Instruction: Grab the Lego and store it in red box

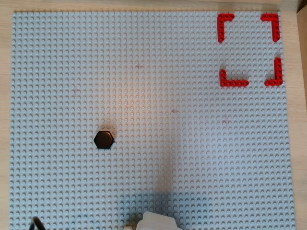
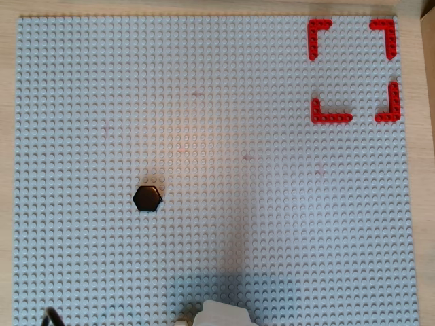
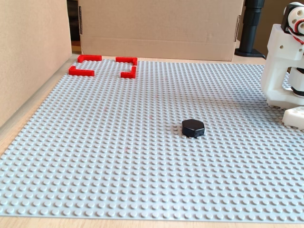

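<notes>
Pincer itself is only partly in view, so I cannot tell its state; the white arm stands upright at the baseplate's (image 1: 153,182) edge. Lego (image 1: 103,139) lies flat on open studs, a hexagon with no long axis, well apart from the red box (image 1: 232,83) in the far corner, beside cardboard walls (image 3: 28,57).

Black Lego (image 1: 103,139), red box (image 1: 233,83) brackets, grey studded baseplate (image 1: 144,72).
</notes>
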